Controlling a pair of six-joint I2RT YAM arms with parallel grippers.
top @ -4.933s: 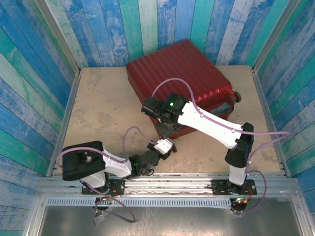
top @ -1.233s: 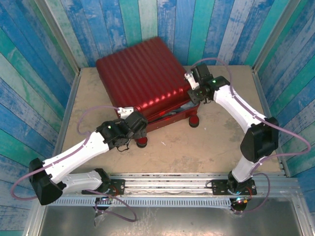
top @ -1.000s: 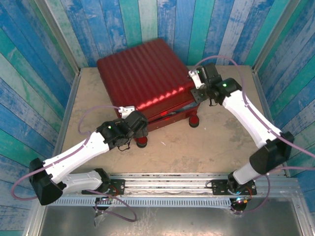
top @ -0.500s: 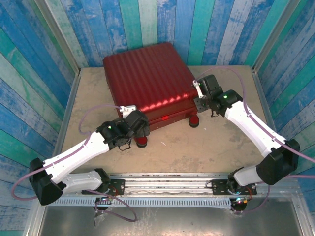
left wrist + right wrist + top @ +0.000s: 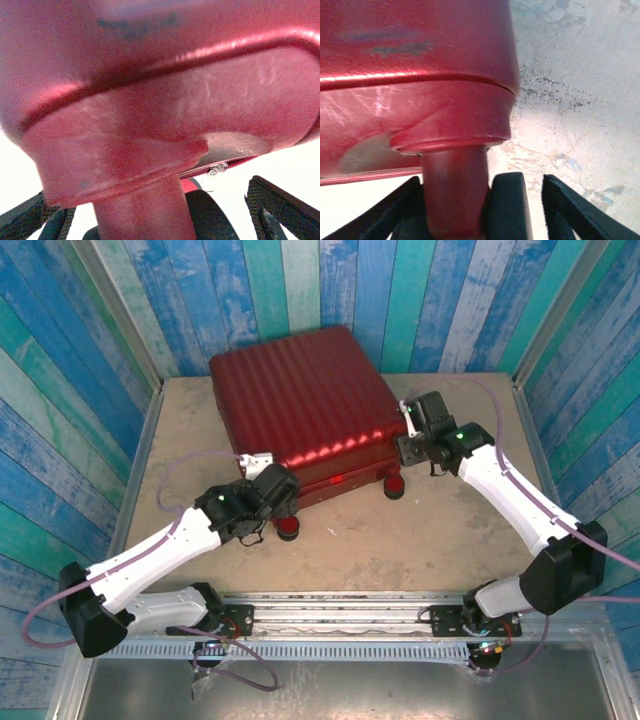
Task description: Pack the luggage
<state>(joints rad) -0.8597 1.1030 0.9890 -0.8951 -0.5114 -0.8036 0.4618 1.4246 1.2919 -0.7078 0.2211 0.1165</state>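
Reaching forward, left claw (image 5: pixel 280 505) and right claw (image 5: pixel 405 445) flank the luggage (image 5: pixel 300 400)

Glossy ribbed hard-plastic luggage (image 5: pixel 300 400) on matt stone-like table (image 5: pixel 200 450).

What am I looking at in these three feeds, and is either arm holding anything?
Two robot arms are bolted at the table's near edge. The overhead picture looks down from behind them; the other two come from a camera on each wrist, with that arm's own fingers at the bottom. The luggage lies flat on the table, shells together. The left gripper sits at its near-left corner, the right gripper at its near-right corner. Each stands open around a wheel leg; neither grips anything.
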